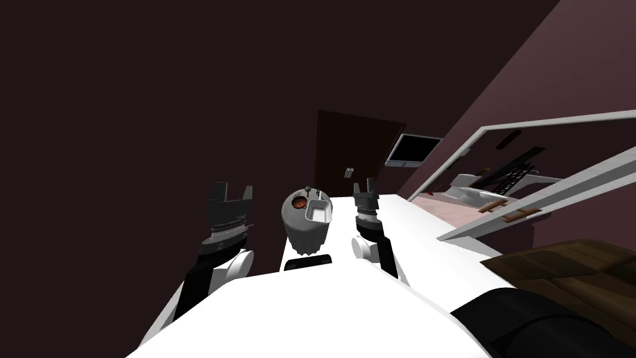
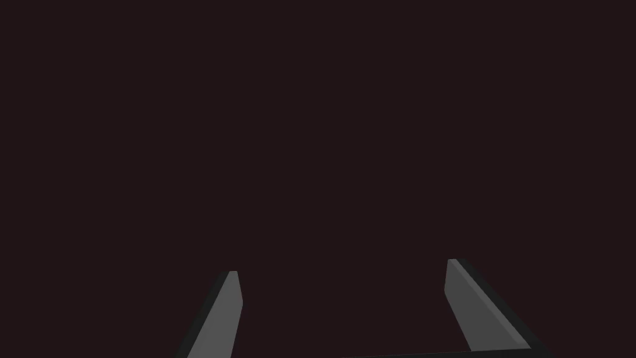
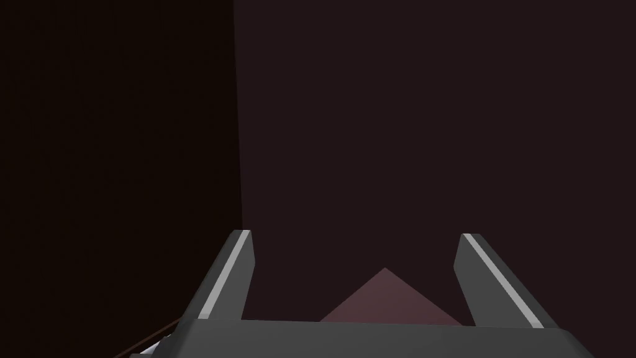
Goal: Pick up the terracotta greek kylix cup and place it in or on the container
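Left hand [image 1: 232, 188]: fingers spread, empty, aimed at a dark wall. Right hand [image 1: 364, 184]: likewise spread and empty. Between the two hands stands a round grey bench [image 1: 304, 239]. The cup [image 1: 298, 202] sits on it toward the left hand, just beside the white container [image 1: 318, 212], which lies nearer the right hand. Risk: a right-hand reach would likely cross the container and nudge it, and thin fingers may slip off the cup.

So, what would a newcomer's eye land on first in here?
Probably the small round grey table straight ahead, lit against the dim room, with a reddish-brown cup beside a white container on top. On either side of it, the left gripper and right gripper are raised, fingers open and empty.
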Tool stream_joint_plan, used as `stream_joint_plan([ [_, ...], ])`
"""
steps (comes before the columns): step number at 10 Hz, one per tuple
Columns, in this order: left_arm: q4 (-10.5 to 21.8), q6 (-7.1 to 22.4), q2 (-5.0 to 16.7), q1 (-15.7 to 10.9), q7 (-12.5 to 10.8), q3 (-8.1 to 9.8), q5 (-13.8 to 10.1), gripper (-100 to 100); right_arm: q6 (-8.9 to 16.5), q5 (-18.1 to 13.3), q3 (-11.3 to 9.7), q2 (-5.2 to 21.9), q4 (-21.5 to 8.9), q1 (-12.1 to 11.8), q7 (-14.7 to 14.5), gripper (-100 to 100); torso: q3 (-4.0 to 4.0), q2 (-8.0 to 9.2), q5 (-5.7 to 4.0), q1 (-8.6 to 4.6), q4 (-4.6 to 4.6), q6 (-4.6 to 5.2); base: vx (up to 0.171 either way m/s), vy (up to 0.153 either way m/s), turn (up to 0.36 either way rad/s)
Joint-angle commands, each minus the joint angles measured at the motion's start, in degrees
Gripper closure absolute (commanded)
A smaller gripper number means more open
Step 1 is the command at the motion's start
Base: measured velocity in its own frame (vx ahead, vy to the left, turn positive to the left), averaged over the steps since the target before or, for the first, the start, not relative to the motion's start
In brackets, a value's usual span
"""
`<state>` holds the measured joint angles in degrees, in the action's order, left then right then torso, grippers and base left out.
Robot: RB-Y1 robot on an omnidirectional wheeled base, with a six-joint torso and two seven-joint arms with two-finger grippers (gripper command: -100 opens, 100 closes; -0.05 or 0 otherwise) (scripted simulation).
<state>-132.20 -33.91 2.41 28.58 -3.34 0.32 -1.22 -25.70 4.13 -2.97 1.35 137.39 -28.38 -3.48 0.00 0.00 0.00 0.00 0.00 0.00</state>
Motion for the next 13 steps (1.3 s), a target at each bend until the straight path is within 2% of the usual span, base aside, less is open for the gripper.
stream_joint_plan([
  [1,1.6,1.7,0.8,-0.9,-0.1,0.76,-0.1,-100,0.0,0.0,0.0,0.0,0.0,0.0,0.0,0,0.00,0.00,0.00,0.00,0.00,0.00,-0.003,-0.017,-0.034],
  [5,5.8,5.9,2.1,-3.3,-0.4,2.56,-0.2,-100,0.0,0.0,0.0,0.0,0.0,0.0,0.0,0,0.01,0.02,-0.03,-0.13,0.00,0.01,-0.008,-0.036,-0.031],
  [10,13.7,14.0,3.7,-8.6,-0.7,5.87,-0.3,-100,0.0,0.0,0.0,0.0,0.0,0.0,0.0,0,-0.01,-0.02,-0.04,-0.20,-0.01,0.01,-0.003,-0.048,-0.054],
  [11,14.3,14.2,3.7,-8.6,-0.7,5.87,-0.3,-100,0.0,0.0,0.0,0.0,0.0,0.0,0.0,0,-0.01,-0.02,-0.04,-0.20,-0.01,0.00,-0.005,-0.044,-0.011],
  [12,16.2,16.2,4.0,-9.9,-0.7,6.64,-0.3,-100,0.0,0.0,0.0,0.0,0.0,0.0,0.0,0,0.00,0.00,-0.04,-0.16,0.00,0.00,-0.017,-0.048,-0.050],
  [13,16.4,16.2,4.0,-9.9,-0.7,6.64,-0.3,-100,0.0,0.0,0.0,0.0,0.0,0.0,0.0,0,0.02,0.03,-0.04,-0.18,0.00,0.01,-0.011,-0.035,-0.030],
])
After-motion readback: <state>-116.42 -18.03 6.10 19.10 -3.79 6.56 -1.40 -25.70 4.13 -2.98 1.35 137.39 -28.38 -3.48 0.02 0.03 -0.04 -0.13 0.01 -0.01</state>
